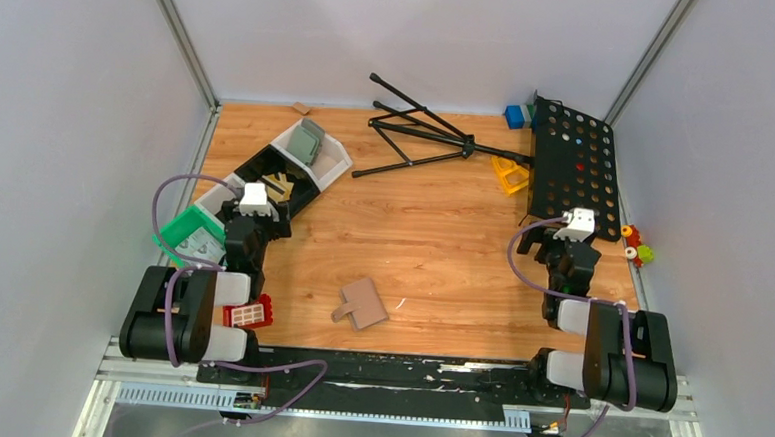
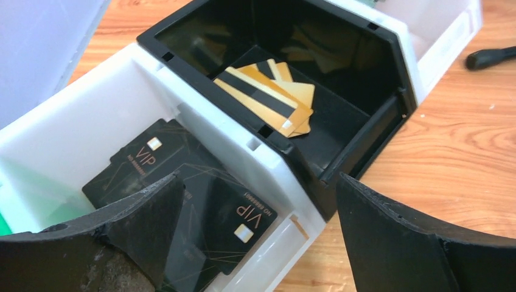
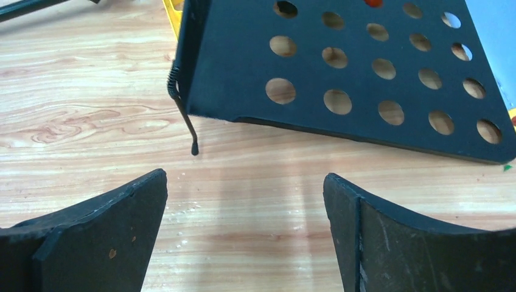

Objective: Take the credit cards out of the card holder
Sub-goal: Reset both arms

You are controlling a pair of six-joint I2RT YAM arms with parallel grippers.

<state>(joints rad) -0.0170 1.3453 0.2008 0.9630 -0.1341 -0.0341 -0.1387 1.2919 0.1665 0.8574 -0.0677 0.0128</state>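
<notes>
While both arms sit low in the top view, the card holder (image 1: pixel 364 302) lies tan side up on the wooden table (image 1: pixel 432 241), well apart from the black bin (image 1: pixel 277 178), toward the arm bases. The left gripper (image 1: pixel 261 210) hangs just at that bin's near-left corner; the right gripper (image 1: pixel 547 245) is far to the bin's right, beside a perforated black panel (image 1: pixel 571 168). From the left wrist, two black credit cards (image 2: pixel 146 161) marked VIP overlap in the white bin (image 2: pixel 79 121) touching the black bin; jaws spread wide, empty. From the right wrist, jaws likewise parted over bare wood.
</notes>
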